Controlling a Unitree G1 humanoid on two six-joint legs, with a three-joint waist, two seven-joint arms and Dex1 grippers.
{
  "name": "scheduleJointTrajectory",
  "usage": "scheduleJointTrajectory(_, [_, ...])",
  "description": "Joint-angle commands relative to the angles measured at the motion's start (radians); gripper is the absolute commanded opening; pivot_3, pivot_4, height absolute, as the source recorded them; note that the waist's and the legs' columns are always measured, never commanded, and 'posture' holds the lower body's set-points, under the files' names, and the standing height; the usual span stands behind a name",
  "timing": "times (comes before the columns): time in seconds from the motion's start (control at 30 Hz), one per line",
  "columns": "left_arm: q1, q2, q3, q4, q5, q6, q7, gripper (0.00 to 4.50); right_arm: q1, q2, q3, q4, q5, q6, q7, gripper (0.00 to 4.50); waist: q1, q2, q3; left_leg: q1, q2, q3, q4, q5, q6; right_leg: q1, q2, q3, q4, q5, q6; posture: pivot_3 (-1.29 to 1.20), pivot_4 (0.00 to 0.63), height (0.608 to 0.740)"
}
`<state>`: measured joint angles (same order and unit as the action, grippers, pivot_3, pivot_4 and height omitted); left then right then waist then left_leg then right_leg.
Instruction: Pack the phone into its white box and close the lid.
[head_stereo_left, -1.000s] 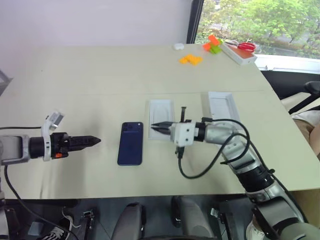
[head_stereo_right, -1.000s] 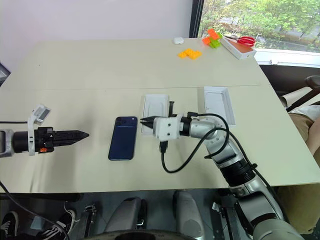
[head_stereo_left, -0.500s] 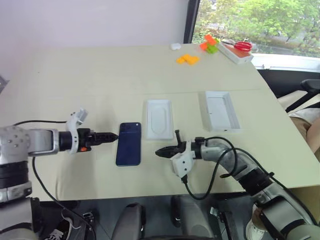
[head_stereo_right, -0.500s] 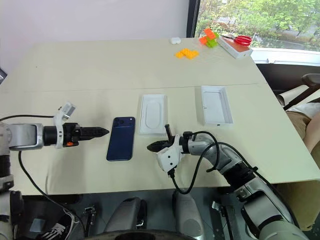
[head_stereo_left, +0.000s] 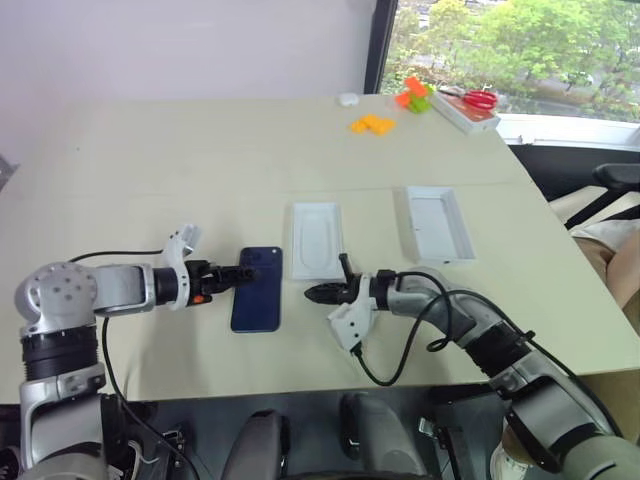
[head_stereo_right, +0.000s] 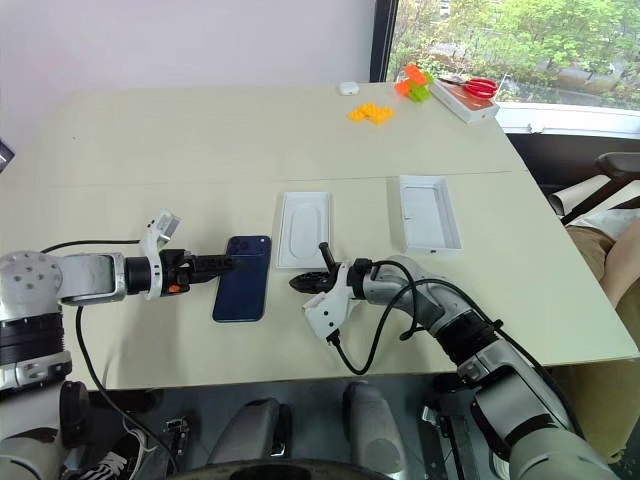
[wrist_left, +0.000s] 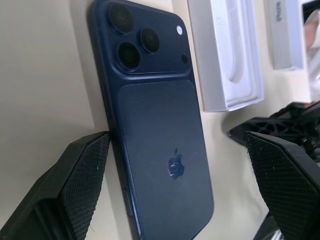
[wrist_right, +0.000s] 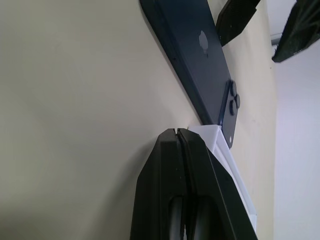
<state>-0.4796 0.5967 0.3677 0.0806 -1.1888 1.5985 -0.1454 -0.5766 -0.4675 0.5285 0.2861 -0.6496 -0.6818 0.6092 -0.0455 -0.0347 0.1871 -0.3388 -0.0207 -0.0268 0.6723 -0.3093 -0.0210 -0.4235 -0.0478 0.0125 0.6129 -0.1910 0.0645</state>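
Navy-blue phone lies flat on the beige table, back face up, camera cluster at the far end; just to its right sits a shallow white tray with an oval recess, and further right, well apart, a second white tray; which of the two is the white box and which the lid I cannot tell from here. Left gripper reaches in low from the phone's left side, fingers spread wide, one pad against the phone's near long edge, the other pad raised above the phone; phone not lifted. Right gripper points left at table level, just right of the phone and near the recessed tray's front corner; its fingers are pressed together with nothing between them. Far right corner of the table: orange blocks, orange and green pieces, red scissors on a flat case, small white object.
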Motion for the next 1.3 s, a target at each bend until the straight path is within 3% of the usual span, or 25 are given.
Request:
scheduleJointTrajectory(0.03, [0.027,-0.008,-0.057,0.015,-0.053,0.016,0.053,4.50,-0.012,0.048,0.037,0.020,-0.035,0.013,-0.039,0.06,-0.001,-0.004,-0.003,0.001,0.000,0.000,-0.003,0.001,-0.002,0.000,0.000,0.001,0.000,0.000,0.000,0.00,0.150,0.740])
scheduleJointTrajectory(0.43, [0.045,0.017,-0.099,-0.013,-0.243,0.016,0.204,4.50,-0.041,0.060,0.055,0.057,-0.044,0.002,-0.053,0.06,-0.004,-0.004,-0.003,0.002,0.001,0.000,-0.007,0.002,-0.004,-0.001,0.001,0.001,0.000,-0.001,-0.002,0.00,0.150,0.740])
scheduleJointTrajectory(0.9, [0.082,-0.025,-0.111,-0.025,-0.386,-0.012,0.362,4.50,-0.152,0.211,0.135,0.220,-0.110,0.019,-0.111,0.06,-0.001,-0.005,-0.005,0.003,0.001,-0.001,-0.007,0.002,-0.004,-0.001,0.002,0.000,0.000,-0.002,-0.004,0.00,0.150,0.740])
scheduleJointTrajectory(1.13, [0.102,0.017,-0.143,-0.038,-0.464,-0.067,0.405,4.50,-0.158,0.105,0.092,0.153,-0.049,-0.018,-0.050,0.06,0.003,-0.005,-0.005,0.001,0.000,-0.001,-0.008,0.003,-0.004,-0.002,0.001,0.000,-0.001,-0.002,-0.004,0.00,0.150,0.740])
scheduleJointTrajectory(1.3, [0.110,0.055,-0.181,-0.033,-0.510,-0.116,0.424,4.50,-0.139,0.009,0.095,0.054,0.020,-0.020,0.083,0.06,0.007,-0.005,-0.005,0.000,-0.003,-0.001,-0.008,0.002,-0.004,-0.002,-0.002,0.000,-0.003,-0.003,-0.003,0.00,0.150,0.740])
